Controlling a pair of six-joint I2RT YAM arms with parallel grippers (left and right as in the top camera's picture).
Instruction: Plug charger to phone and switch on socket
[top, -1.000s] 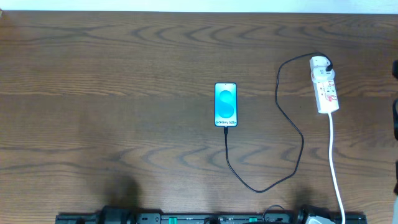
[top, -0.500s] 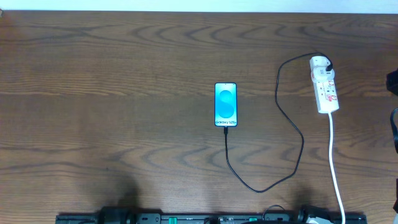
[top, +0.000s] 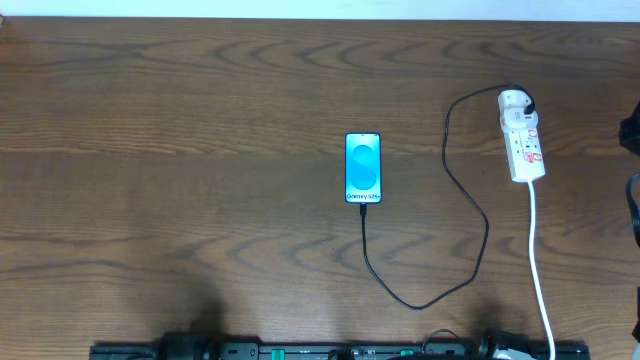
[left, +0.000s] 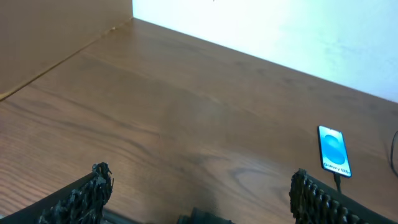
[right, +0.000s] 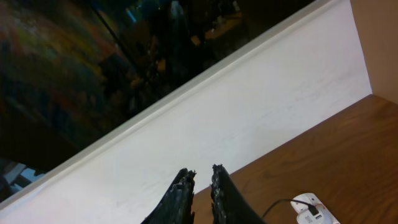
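The phone (top: 363, 168) lies in the middle of the table with its cyan screen up; it also shows in the left wrist view (left: 333, 151). The black charger cable (top: 470, 215) runs from the phone's near end in a loop to its plug in the white socket strip (top: 522, 142), which also shows at the lower edge of the right wrist view (right: 308, 207). My left gripper (left: 199, 193) is open and empty, raised well above table height. My right gripper (right: 200, 176) is shut on nothing, raised and pointing at the far wall.
The strip's thick white cord (top: 539, 270) runs to the near table edge. A dark part of the right arm (top: 632, 130) shows at the right edge. A white wall (left: 280, 31) borders the far side.
The dark arm part at the right edge of the overhead view has shifted slightly. The phone, cable and strip have not moved.
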